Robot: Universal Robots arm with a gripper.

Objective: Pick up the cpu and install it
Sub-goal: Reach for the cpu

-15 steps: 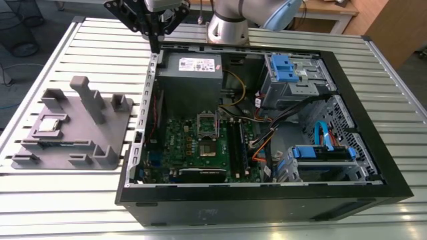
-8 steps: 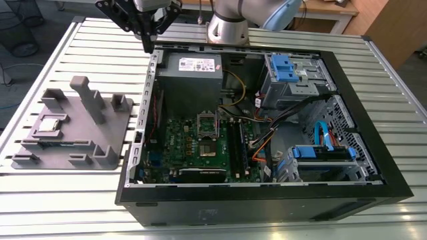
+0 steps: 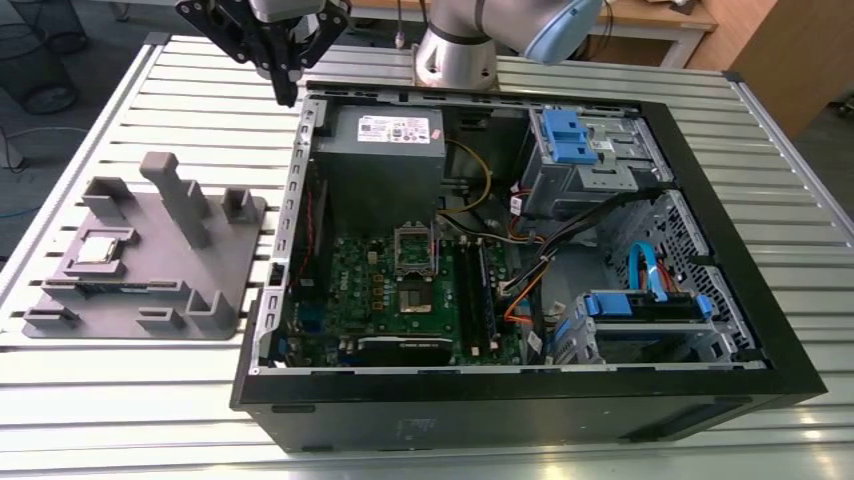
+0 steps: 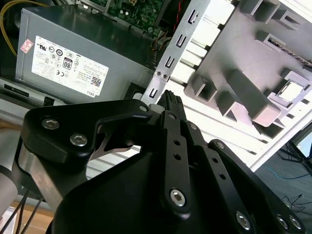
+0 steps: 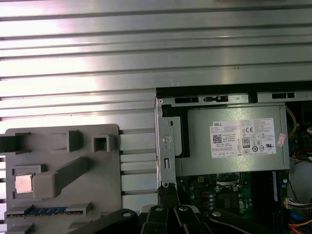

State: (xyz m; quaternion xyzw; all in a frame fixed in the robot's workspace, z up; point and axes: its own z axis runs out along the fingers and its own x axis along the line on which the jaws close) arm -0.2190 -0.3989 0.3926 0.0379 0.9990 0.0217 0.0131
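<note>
The gripper [image 3: 284, 96], closed and empty at the exterior view's upper left, is well apart from the cpu [image 3: 104, 248] in the holder [image 3: 227, 262] at mid-left; best approached squarely from above, opened to its edges.

Ribbed silver metal table [image 3: 120, 420]: brushed, bright sheen on slats. Grey moulded plastic holder block [image 3: 214, 270]: matt, smooth. Small square cpu with silvery-grey metal top [image 3: 100, 248]: pale satin finish, glaring in first wrist view [image 5: 23, 184]. Black gripper [image 4: 171, 100]: matt black metal links, shiny steel bolt heads, ridged tips. Grey sheet-metal power supply box [image 3: 367, 165]: dull, white paper label. Green motherboard [image 3: 354, 275]: semi-gloss. Blue plastic drive brackets [image 3: 567, 130]: glossy. Black computer case [image 3: 534, 410]: matt outside, bare metal frame inside.
</note>
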